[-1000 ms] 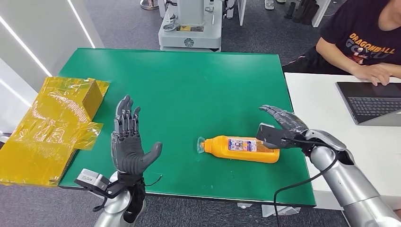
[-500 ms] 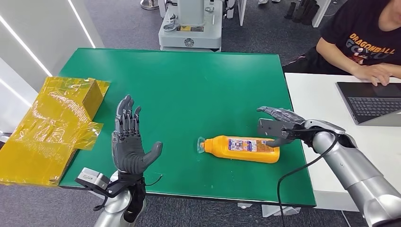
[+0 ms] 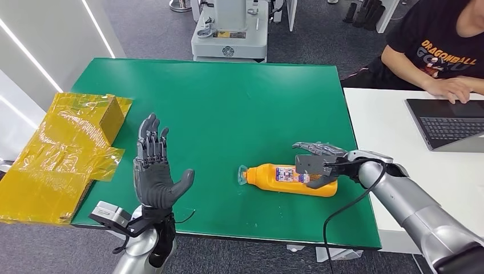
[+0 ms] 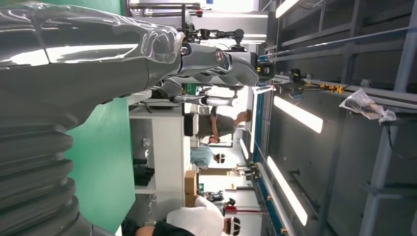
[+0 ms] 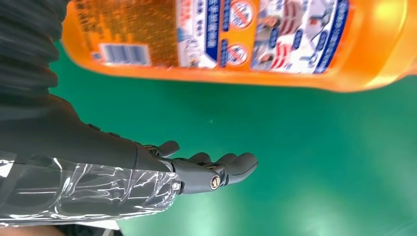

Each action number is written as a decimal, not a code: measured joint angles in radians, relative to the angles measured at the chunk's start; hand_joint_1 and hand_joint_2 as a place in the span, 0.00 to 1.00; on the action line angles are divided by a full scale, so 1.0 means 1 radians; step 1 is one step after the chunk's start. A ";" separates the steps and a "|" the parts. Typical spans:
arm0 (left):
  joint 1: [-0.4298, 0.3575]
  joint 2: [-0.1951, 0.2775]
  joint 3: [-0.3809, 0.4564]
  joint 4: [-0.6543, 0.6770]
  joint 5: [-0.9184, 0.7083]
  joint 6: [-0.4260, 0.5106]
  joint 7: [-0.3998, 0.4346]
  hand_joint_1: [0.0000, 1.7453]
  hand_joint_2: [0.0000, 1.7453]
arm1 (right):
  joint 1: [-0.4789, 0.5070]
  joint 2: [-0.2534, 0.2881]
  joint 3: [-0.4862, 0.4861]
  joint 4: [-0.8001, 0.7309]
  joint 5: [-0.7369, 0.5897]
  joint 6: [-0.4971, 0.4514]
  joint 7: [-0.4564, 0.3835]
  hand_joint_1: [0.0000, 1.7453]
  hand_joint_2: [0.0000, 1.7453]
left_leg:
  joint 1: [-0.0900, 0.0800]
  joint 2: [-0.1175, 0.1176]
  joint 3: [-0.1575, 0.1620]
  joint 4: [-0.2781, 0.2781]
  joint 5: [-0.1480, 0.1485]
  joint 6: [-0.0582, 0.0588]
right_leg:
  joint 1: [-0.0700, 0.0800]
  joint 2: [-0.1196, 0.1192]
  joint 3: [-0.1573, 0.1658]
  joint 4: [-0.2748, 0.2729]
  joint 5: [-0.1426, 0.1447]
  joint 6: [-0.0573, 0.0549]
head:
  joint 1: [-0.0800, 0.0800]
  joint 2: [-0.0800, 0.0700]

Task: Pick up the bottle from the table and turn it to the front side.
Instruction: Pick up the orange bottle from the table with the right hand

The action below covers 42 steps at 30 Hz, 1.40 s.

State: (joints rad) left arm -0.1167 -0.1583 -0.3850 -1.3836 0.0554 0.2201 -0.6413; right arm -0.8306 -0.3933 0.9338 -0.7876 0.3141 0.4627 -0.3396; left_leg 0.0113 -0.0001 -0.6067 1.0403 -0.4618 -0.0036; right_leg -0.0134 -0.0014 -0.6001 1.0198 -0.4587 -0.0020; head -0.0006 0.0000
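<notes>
- Orange plastic bottle point(image 3: 291, 180) lies on its side on the green table point(image 3: 228, 103), near the front right edge, cap end pointing toward the robot's left and base toward its right.
- Its printed label faces up and toward the camera; the right wrist view shows the barcode and small print on the label point(image 5: 211, 37).
- Step in hand, as I judge it: the reach and grasp. The bottle is not yet lifted and rests fully on the table.
- Right robot hand point(image 3: 319, 165) hovers over the base end of the bottle, fingers point(image 3: 313, 149) spread wide above it and the thumb reaching down by the near side.
- Whether any finger touches the bottle cannot be told; in the right wrist view the fingers point(image 5: 216, 169) are extended with bare green table between them and the bottle, so it holds nothing.
- Left robot hand point(image 3: 155, 171) is raised upright over the table's front left part, palm open, fingers apart, well apart from the bottle and holding nothing.
- Next move calls for lowering the right robot hand around the bottle's body, closing firmly on the smooth rounded plastic, then lifting before turning it.
- Risk: the bottle may roll away if pushed from one side first.
- Yellow wrapped box point(image 3: 85, 123) sits at the table's left edge; a person point(image 3: 439, 51) works at a laptop point(image 3: 448, 123) to the right.
</notes>
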 joint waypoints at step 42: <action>-0.024 0.000 -0.006 0.002 -0.003 0.020 -0.002 0.00 1.00 | 0.014 0.038 0.121 0.146 0.034 -0.101 0.031 0.99 1.00 | 0.000 0.000 0.002 0.001 0.000 0.000 | 0.000 0.000 0.002 -0.001 0.000 0.000 | 0.000 0.000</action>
State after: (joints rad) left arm -0.1404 -0.1583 -0.3910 -1.3821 0.0523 0.2397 -0.6435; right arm -0.8161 -0.3552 1.0548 -0.6411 0.3479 0.3617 -0.3086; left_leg 0.0113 0.0002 -0.6045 1.0410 -0.4619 -0.0035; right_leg -0.0134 -0.0012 -0.5978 1.0192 -0.4587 -0.0019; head -0.0005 0.0000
